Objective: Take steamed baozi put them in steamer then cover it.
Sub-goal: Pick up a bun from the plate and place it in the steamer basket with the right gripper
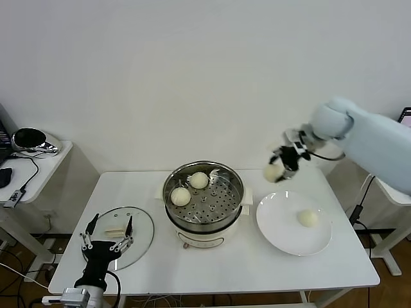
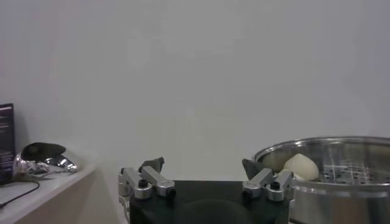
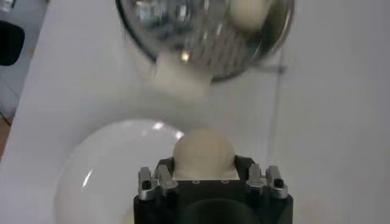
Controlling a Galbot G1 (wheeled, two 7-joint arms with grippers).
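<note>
Two baozi (image 1: 190,188) already sit in the steamer (image 1: 204,194), one waits on the white plate (image 1: 282,234), and your right gripper (image 1: 282,163) has closed partway around a fourth baozi (image 1: 272,172), held above the plate's far edge. Carry it over the shiny steel rim, lower close to the perforated floor, then release (smooth, soft buns dent easily). Your left gripper (image 1: 106,239) hangs fully spread and empty over the glass lid (image 1: 140,226).
</note>
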